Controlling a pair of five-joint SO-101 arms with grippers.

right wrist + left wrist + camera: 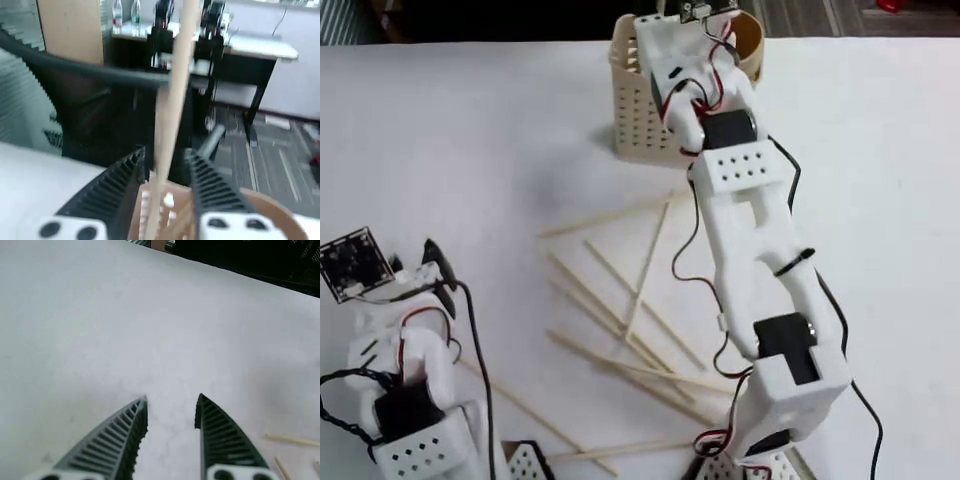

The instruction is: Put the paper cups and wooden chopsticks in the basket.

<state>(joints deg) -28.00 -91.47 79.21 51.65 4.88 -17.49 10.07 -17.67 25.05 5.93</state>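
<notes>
Several wooden chopsticks (620, 310) lie crossed on the white table in the high view. The cream perforated basket (635, 125) stands at the far edge, with a brown paper cup (752, 40) right beside or inside it. My right gripper (165, 155) hangs over the basket, open. One chopstick (172, 100) stands upright between its fingers, its lower end down in the basket, next to the cup's rim (275, 210). My left gripper (171, 402) is open and holds nothing, low over bare table at the near left (438, 265).
The right arm (750, 230) stretches from the near edge across the table to the basket, passing over some chopsticks. One chopstick tip (292, 440) lies off to the side of the left gripper. Beyond the table's far edge is dark room furniture.
</notes>
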